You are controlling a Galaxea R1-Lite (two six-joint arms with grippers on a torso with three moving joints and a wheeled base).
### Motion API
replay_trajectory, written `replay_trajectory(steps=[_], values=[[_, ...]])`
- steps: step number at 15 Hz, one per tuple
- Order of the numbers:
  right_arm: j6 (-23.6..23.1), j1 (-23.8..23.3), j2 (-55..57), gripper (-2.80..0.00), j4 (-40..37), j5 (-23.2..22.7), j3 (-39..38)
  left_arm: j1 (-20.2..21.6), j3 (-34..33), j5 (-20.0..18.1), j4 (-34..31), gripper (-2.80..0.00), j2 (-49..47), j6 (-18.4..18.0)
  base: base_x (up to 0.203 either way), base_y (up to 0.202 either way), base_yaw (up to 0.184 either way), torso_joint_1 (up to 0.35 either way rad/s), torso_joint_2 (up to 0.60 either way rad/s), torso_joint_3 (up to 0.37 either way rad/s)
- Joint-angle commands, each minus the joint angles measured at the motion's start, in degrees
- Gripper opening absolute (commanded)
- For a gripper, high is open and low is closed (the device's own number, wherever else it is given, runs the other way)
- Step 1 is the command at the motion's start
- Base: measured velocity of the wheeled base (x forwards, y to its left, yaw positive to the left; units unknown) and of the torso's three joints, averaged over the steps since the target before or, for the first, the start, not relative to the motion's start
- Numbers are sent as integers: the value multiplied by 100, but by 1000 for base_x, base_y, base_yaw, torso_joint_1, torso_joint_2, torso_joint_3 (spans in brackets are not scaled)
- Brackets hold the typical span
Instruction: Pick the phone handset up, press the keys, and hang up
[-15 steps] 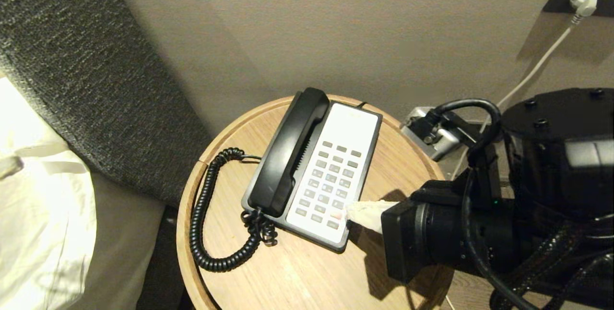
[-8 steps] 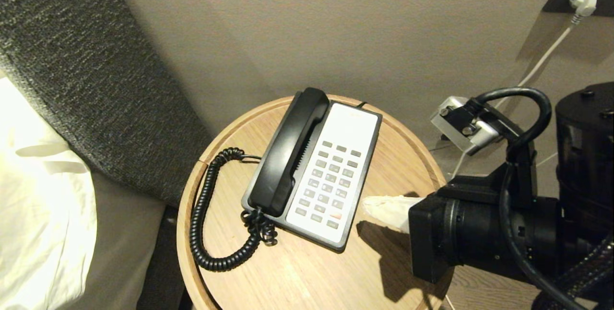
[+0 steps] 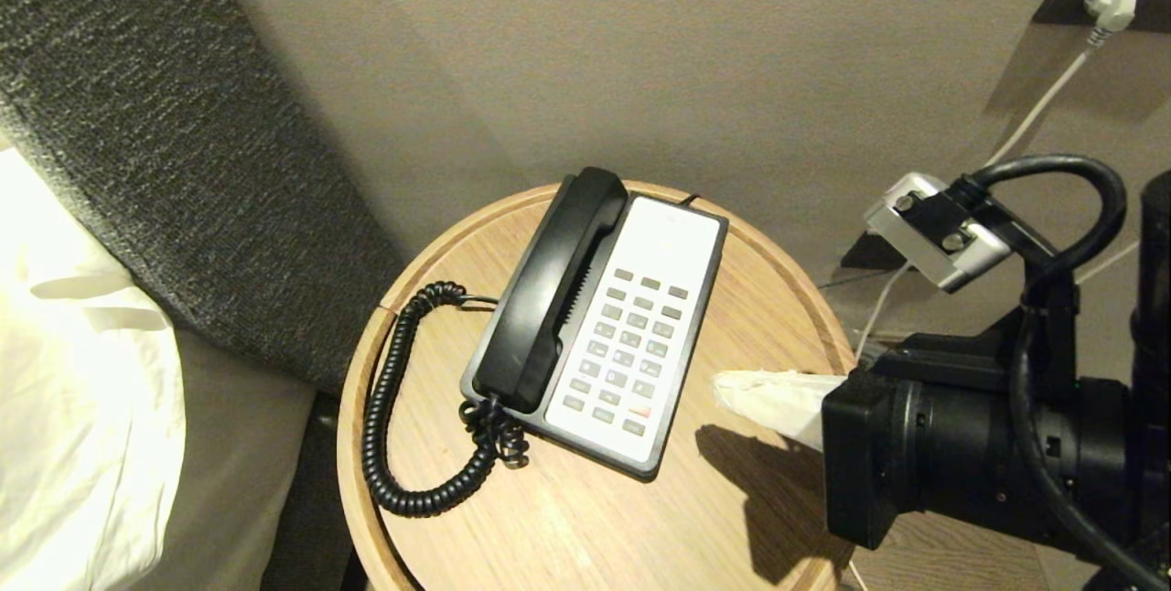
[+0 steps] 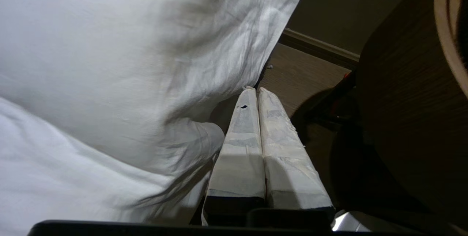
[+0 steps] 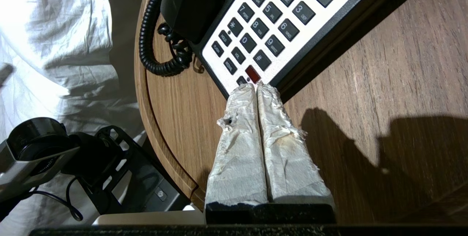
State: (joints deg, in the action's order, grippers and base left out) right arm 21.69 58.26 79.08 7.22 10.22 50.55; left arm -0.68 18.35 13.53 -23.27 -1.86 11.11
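Observation:
The black phone handset [image 3: 549,289] lies in its cradle on the left side of the phone base [image 3: 682,243], its coiled cord [image 3: 389,408] looping over the round wooden table [image 3: 585,518]. My right gripper [image 3: 720,385] is shut and holds nothing; it hovers over the table just right of the keys [image 3: 631,344]. In the right wrist view its taped fingertips [image 5: 246,90] point at the keypad's [image 5: 263,27] near corner, beside the red key [image 5: 252,73]. My left gripper [image 4: 256,90] is shut and empty, low beside the white bedding [image 4: 128,64], below the table top.
A grey padded headboard [image 3: 137,115] and white bed linen [image 3: 73,390] border the table on the left. A white plug [image 3: 1111,1] and its cable hang on the wall at the far right. The table's rim [image 4: 448,27] stands close to my left arm.
My right gripper has drawn back to the right, off the keypad's lower keys and clear of the phone base. The handset and cord have not moved.

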Motion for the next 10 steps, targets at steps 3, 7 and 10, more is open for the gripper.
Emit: replay_trajectory(steps=[3,7,10], values=[[11,1,-85,-280,25,-20,-54,15,-1744,-825,2646,-280,177,-717,0,0,0,0,0,0],[14,1,-163,-280,25,-11,-111,16,-2061,-1410,2814,-280,182,-1422,0,0,0,0,0,0],[11,-8,-276,-280,43,15,-332,16,-2065,-1351,2828,-280,186,-1300,0,0,0,0,0,0]])
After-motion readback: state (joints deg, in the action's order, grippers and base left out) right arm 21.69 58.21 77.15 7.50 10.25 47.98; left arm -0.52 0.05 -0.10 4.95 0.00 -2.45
